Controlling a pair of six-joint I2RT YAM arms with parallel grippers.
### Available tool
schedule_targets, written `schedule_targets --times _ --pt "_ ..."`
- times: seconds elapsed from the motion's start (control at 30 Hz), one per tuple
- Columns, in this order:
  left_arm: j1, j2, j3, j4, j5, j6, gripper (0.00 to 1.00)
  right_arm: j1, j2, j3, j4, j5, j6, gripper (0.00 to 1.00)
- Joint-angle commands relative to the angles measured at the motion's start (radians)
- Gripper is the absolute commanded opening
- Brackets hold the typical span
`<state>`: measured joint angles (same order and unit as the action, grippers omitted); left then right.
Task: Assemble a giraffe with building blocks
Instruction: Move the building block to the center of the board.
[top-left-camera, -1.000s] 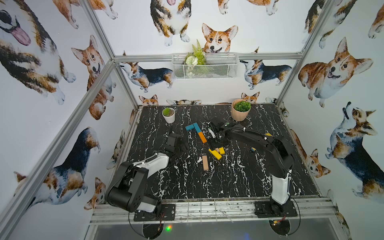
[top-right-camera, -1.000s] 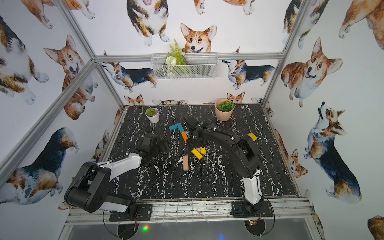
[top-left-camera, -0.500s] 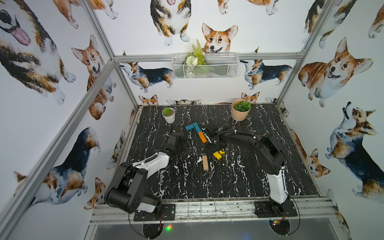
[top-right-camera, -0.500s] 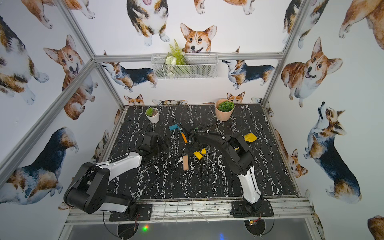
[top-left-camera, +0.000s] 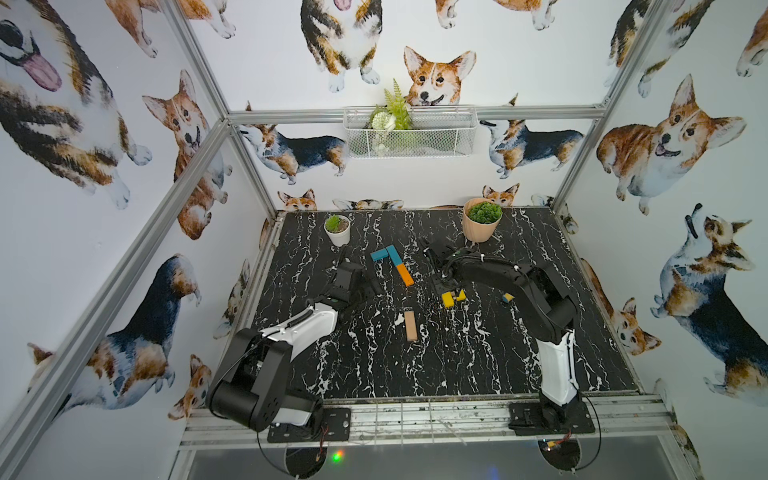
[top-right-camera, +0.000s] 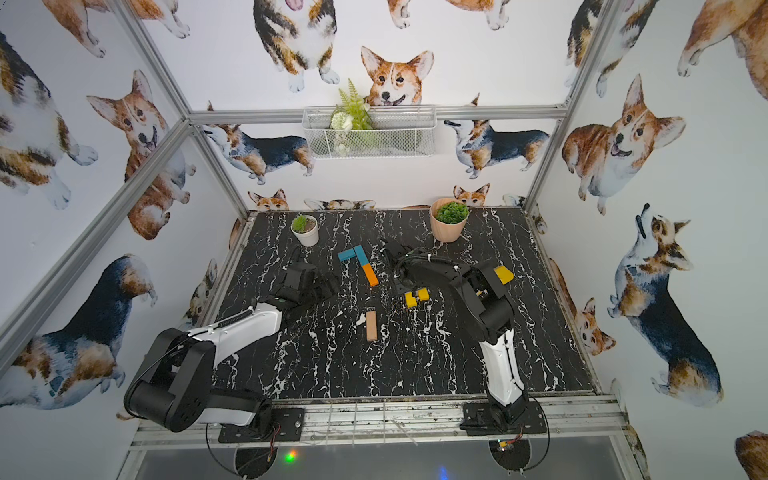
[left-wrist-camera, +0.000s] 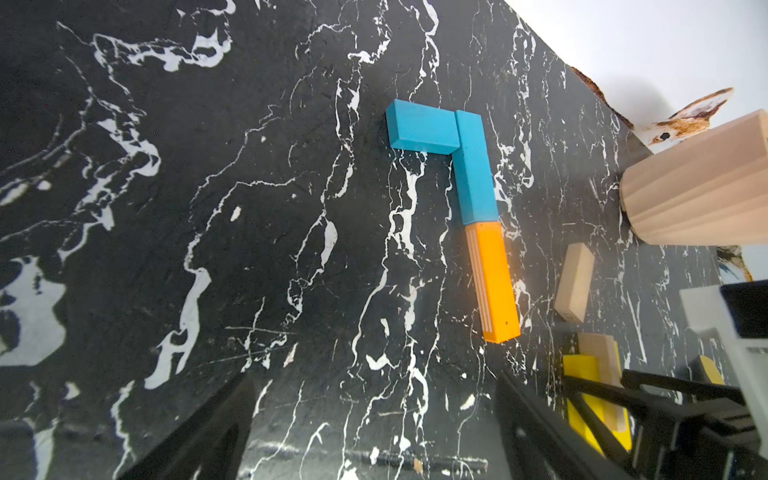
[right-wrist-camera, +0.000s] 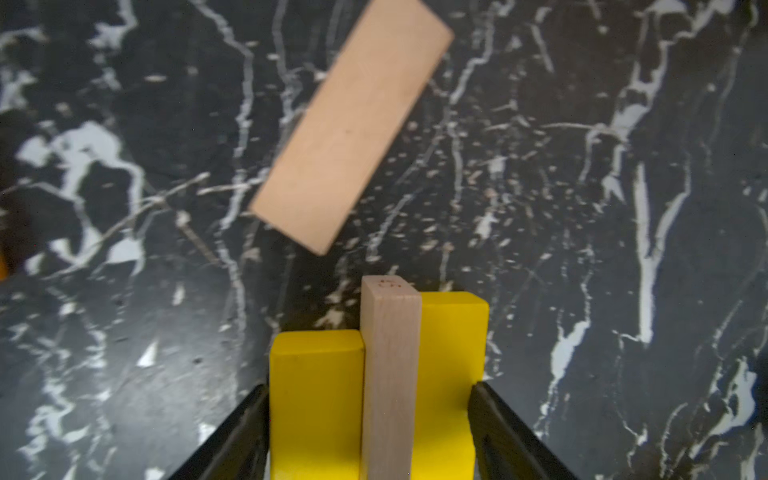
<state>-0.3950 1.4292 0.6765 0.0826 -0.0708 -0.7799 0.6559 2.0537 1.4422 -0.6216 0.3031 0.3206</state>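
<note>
Right, working across from the left: my left gripper (left-wrist-camera: 372, 376) hangs low over the desk (top-left-camera: 374, 365) with its fingers (left-wrist-camera: 199, 436) spread wide and nothing between them; it hasn't budged in the last second. Just beyond it lies the started giraffe (top-left-camera: 398, 266): a teal head plank (top-left-camera: 379, 255) butted square against a second teal plank (top-left-camera: 393, 254), with the orange neck plank (top-left-camera: 404, 274) running on end to end from that. Nearer me, well apart from the neck, a loose tan plank (top-left-camera: 410, 326) lies flat, also where it was.

The change is on the right. My right gripper (right-wrist-camera: 370, 385) has shifted to the right, and the yellow pair (top-left-camera: 448, 299) has come along, ending a little farther from the orange neck plank than before. In the wrist view its fingers (right-wrist-camera: 232, 436) stand against both outer faces of a three-piece sandwich: yellow, a tan plank on edge (right-wrist-camera: 388, 353), yellow. Whether they are squeezing or merely bracketing it I cannot tell. Just beyond it a third tan plank (right-wrist-camera: 353, 129) lies flat. Since the bundle travelled with the fingers, I judge there is some hold. The rest of the neck, the body and the legs are all unplaced, so I reckon the build is under halfway.
</note>
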Motion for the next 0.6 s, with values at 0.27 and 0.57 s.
schedule_targets --times 0.27,0.57 --pt "0.000 0.073 -0.003 0.049 0.006 0.031 0.92 -0.166 -0.133 -0.156 -0.021 -0.149 0.062 0.77" --pt "0.001 0.097 -0.030 0.094 0.006 0.102 0.92 -0.220 -0.213 -0.162 -0.089 -0.219 0.073 0.84"
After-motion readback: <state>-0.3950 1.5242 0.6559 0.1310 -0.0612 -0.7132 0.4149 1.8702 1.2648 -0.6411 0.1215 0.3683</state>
